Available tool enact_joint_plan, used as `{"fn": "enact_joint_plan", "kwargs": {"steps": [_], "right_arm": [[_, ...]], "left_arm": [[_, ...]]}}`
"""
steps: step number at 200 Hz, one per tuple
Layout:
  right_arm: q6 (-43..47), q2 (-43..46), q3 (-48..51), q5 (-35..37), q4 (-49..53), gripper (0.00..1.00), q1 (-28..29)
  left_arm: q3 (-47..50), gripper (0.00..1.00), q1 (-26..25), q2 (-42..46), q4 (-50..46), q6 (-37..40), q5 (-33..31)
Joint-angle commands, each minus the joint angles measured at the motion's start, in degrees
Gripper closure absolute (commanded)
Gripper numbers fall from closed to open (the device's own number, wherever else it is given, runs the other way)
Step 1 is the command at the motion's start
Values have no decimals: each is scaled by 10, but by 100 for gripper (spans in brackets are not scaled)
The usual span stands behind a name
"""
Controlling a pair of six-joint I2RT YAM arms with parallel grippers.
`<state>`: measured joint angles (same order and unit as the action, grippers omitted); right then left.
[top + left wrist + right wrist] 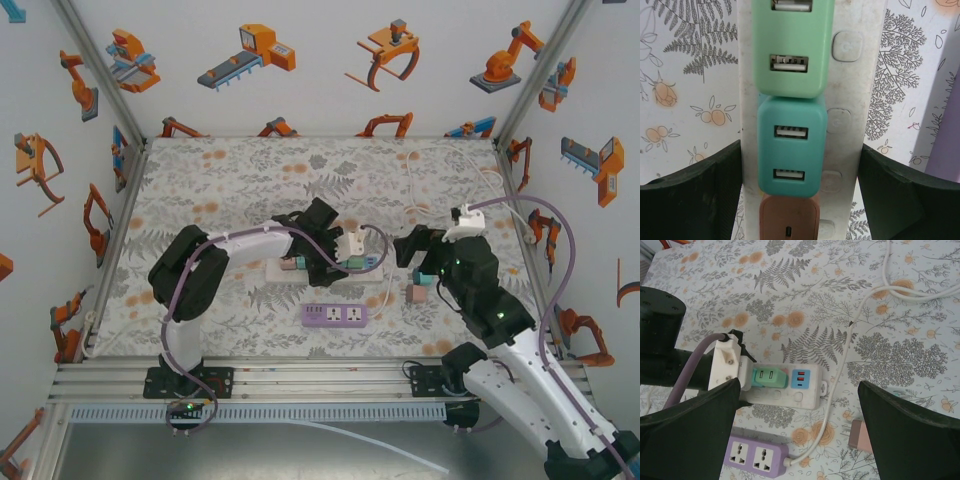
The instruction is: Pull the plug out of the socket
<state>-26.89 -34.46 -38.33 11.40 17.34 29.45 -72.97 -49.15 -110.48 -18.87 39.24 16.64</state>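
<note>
Two end effectors: the left end effector [801, 146] sits low over the white power strip [860, 100]. The right end effector [800, 384] hangs off the strip's right end, apart from it.
Left state: fingers [690, 200] spread, one along each long edge of the strip, straddling it and most likely gripping it.
Right state: spread wide, nothing between its fingers [910, 435].
Task plug: the teal plug [791, 152] is seated in the white strip, between the left fingers, with a gap on both sides.
Neighbours: a light green plug [792, 45] butts one end of the teal plug, and a brown-pink plug [789, 220] sits just beside the other end. Little room along the strip.
Strip end: a blue adapter [801, 377] is plugged in near the right end, beside the green one.
Second strip: the purple power strip [335, 315] lies on the near side, roughly parallel and apart, with a narrow lane between the two.
Loose plug: a pink plug [418, 293] lies on the surface under the right arm, apart from both strips.
Cable: a white cable [840, 375] runs from beside the purple strip's right end, past the white strip's right end, off to the far right.
Edges: the surface [230, 170] has walls on three sides and a metal rail [300, 380] along the near edge.
Open room: the far half of the surface, behind the white strip.
</note>
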Motion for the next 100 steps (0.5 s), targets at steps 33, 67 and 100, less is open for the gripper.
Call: {"fn": "enact_joint_plan", "kwargs": {"steps": [33,67,100], "right_arm": [[10,-6,3,-4,-10,11,4],[11,-6,3,-3,-12,11,4],[13,-14,2,-11,-17,11,4]], "left_arm": [[-10,37,-10,1,7,27,-15],[-12,27,-10,7,10,23,-20],[-12,14,-11,26,14,17,-18]]}}
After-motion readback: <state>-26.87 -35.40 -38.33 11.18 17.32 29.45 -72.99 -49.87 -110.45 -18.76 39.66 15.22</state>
